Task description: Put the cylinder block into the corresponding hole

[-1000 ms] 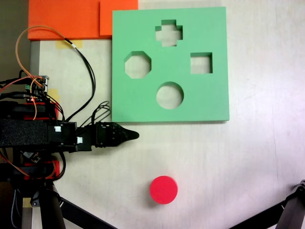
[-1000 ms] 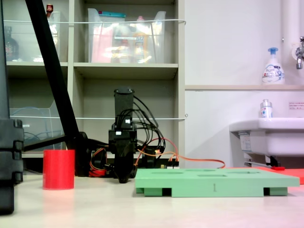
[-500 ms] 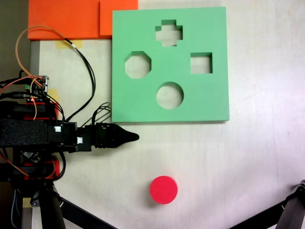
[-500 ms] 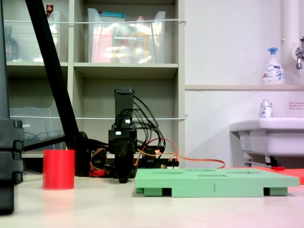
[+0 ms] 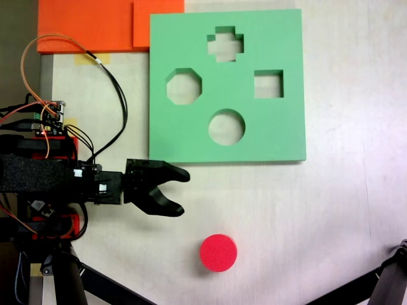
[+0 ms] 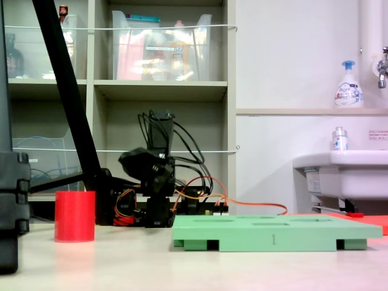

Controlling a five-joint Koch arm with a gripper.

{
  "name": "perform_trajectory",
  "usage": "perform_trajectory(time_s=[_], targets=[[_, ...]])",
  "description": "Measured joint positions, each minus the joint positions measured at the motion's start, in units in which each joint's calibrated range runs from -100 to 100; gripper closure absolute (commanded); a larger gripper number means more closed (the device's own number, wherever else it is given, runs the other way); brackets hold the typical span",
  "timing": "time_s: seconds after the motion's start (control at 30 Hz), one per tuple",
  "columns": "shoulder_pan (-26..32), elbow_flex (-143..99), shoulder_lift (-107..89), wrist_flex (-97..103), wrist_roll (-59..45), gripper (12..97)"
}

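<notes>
A pale, matte counter (image 5: 331, 210) carries everything, with shelving and a white sink behind it in the side-on fixed view. The green foam board (image 5: 280, 133) lies flat (its cutouts crisp-edged), and the corresponding hole (image 5: 226, 127), a clean circle, sits nearest the board's lower edge in the top-down fixed view. The black gripper (image 5: 180, 192) has its curved jaws spread apart, holding nothing, just below the board's lower left corner. The cylinder block (image 5: 218, 252), smooth, red and flat-topped, stands apart on the counter below and right of the gripper.

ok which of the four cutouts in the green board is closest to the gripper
The circular cutout, lowest of the four in this fixed view, lies nearest the gripper; the octagonal, square and cross-shaped ones sit farther up.
</notes>
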Motion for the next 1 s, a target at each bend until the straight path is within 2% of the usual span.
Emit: perform_trajectory(time_s=[0.13,0.43,0.73,0.8,0.93,1.0], targets=[[-0.34,0.0,0.0,6.17,8.45,55.1],[-1.56,0.0,0.0,6.36,12.94,27.0],[-4.44,0.0,0.68,7.44,12.94,26.8],[-4.79,-0.1,10.12,11.94,12.94,26.8],[-5.13,-0.39,58.0,38.96,12.94,26.8],[-5.27,1.96,74.83,44.05,12.99,26.8]])
